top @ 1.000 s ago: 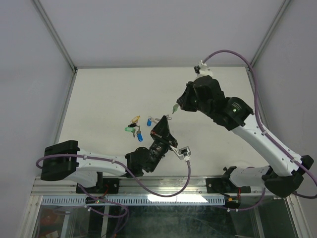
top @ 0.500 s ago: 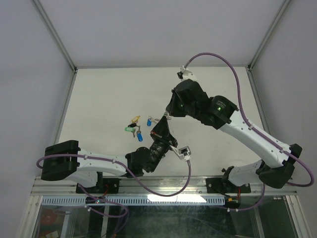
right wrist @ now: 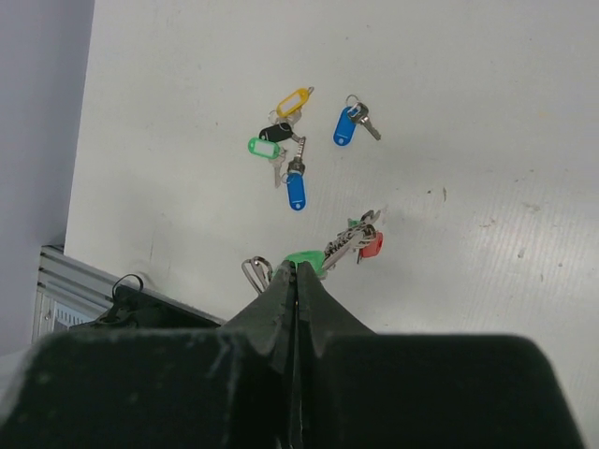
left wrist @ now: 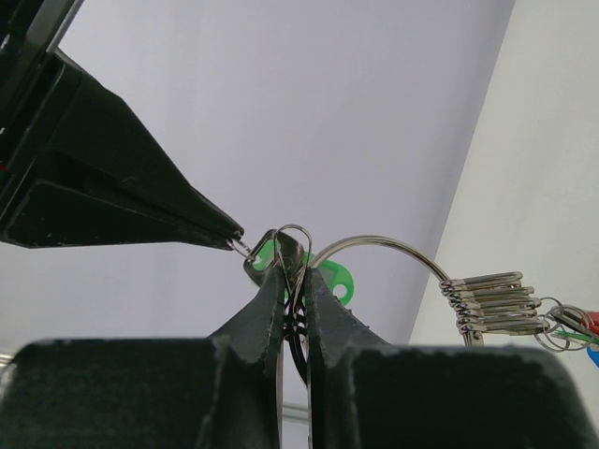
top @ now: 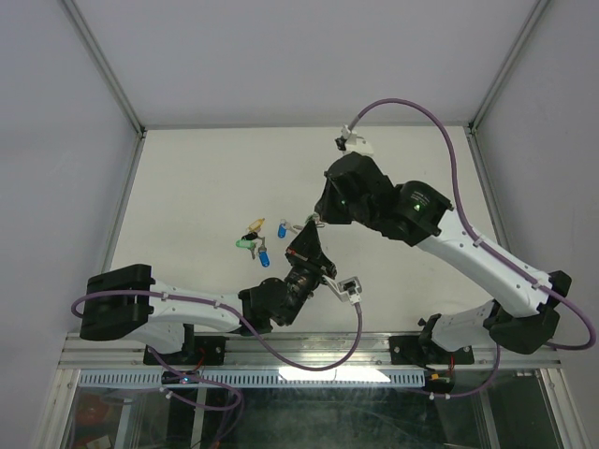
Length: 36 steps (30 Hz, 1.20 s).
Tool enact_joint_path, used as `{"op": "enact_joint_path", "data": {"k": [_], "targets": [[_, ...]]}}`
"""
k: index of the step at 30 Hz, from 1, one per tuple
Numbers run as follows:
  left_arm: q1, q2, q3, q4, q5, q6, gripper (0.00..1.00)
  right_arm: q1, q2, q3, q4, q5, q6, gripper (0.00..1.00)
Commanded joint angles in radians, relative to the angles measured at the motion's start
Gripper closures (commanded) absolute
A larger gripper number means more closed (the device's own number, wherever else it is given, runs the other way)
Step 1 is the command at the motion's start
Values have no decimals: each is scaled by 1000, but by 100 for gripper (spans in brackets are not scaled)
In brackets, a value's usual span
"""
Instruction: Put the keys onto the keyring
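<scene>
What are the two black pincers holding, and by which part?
The left pincer clamps the thin round silver wire keyring on its bare wire. The right pincer pinches a green-capped silver key by its bare silver end.

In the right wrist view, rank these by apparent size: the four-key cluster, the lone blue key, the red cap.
1. four-key cluster: largest by far.
2. lone blue key.
3. red cap: smallest as seen, but partly hidden behind the silver keys, so its full size is unsure.
</scene>
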State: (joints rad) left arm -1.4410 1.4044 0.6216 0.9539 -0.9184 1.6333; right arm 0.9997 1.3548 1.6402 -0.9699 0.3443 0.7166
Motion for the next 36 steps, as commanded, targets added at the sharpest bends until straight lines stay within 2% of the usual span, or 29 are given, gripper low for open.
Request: {"op": "enact_joint_path", "data": {"k": [1,36], "targets": [[-10,-5,7,46,-20,-16,100,8,5,37,-31,81,33,100],[-9,2,10,25,-24,-26,100,42,15,73,-68,61,48,100]]}}
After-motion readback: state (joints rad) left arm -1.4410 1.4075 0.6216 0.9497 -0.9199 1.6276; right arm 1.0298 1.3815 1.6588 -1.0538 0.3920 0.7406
